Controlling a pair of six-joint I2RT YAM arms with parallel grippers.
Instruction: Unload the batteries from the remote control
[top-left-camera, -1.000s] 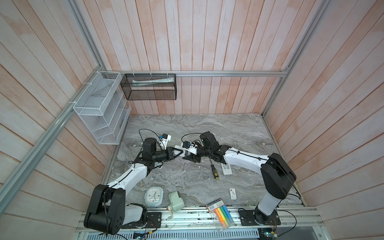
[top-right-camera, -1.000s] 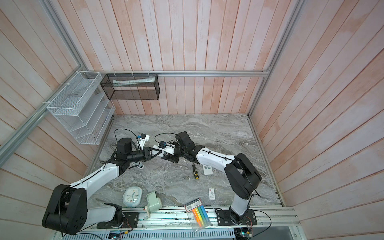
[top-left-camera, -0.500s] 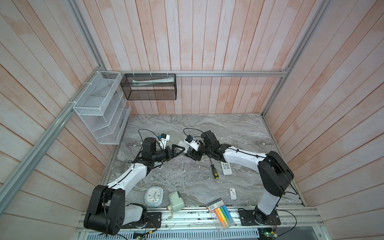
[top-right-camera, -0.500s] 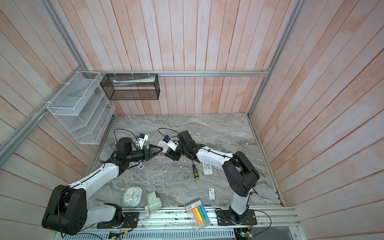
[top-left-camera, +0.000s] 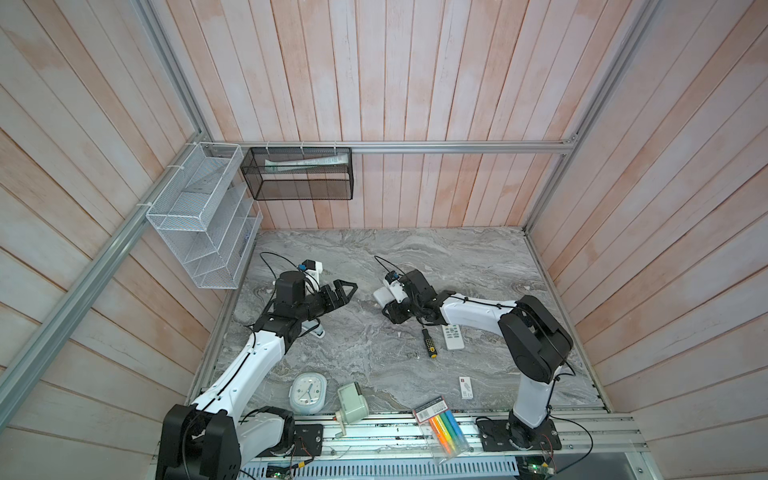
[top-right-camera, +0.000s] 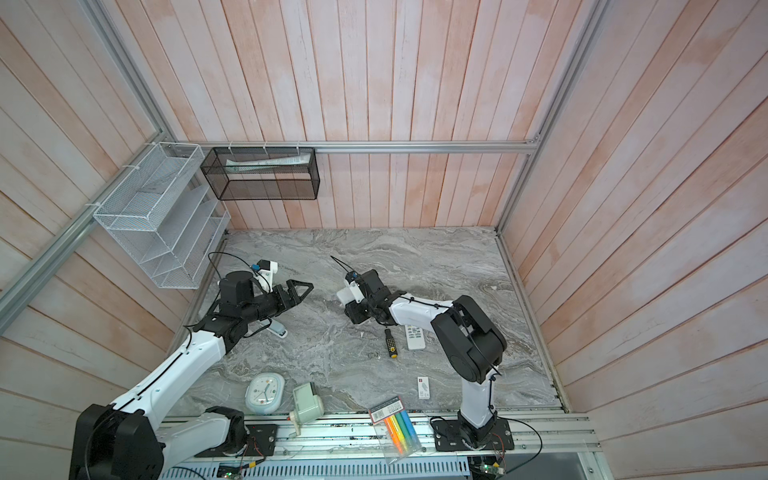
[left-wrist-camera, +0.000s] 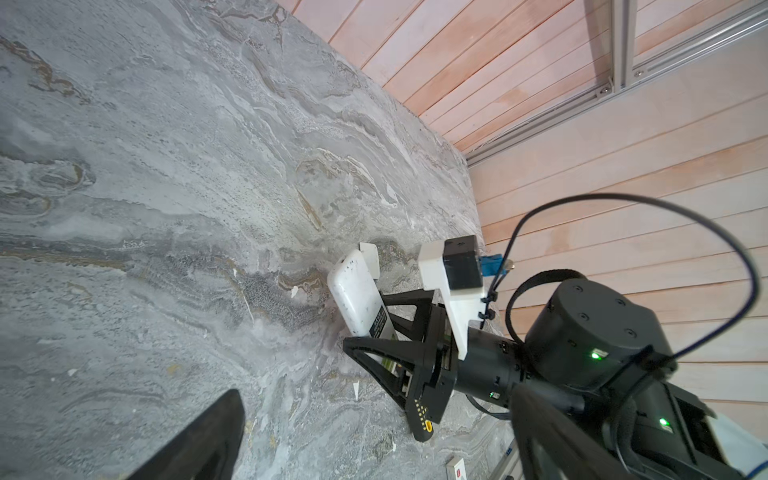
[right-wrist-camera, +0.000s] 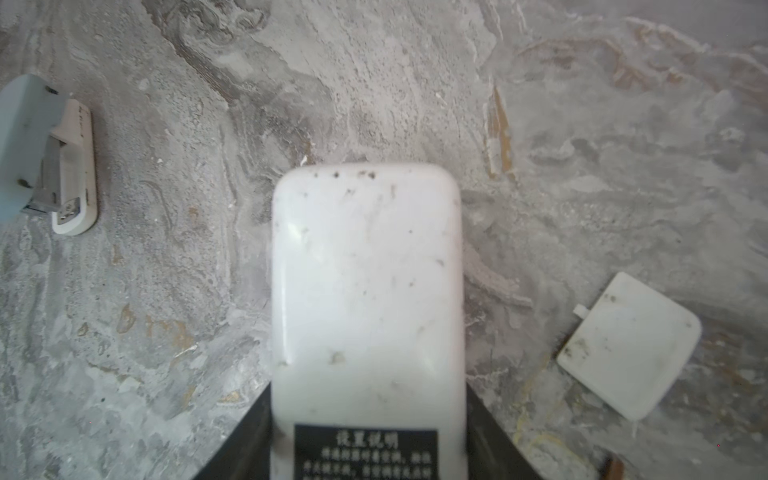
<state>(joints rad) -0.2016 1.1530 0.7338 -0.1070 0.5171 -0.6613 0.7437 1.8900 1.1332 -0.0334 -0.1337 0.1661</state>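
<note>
Mid-table, left of centre in both top views: the left gripper (top-left-camera: 349, 294) has sprung wide open in the last second and now grasps nothing, its black fingers spread above the bare marble table (top-left-camera: 415, 257). A second ago it was nearly closed and nose to nose with the right gripper (left-wrist-camera: 368, 324). Since then the two have parted, and a clear gap of stone shows between them in both top views.

The right gripper, at the centre of the frame, stays clamped on the white remote control (right-wrist-camera: 365, 270) and holds it back-side up, off the table. A small white battery cover (right-wrist-camera: 629, 347) lies flat on the marble just beside the remote.

With the cover off, the compartment appears to be open. The batteries (left-wrist-camera: 387, 363) are mostly hidden behind a right gripper finger. The left wrist view gives only a sliver of lime green inside the remote's body, probably one cell in its slot. None lies loose on the table.

The task therefore looks to stand between steps, with the cover dealt with and the cells themselves not yet out. The freed left gripper would be the one to go in for them.
</note>
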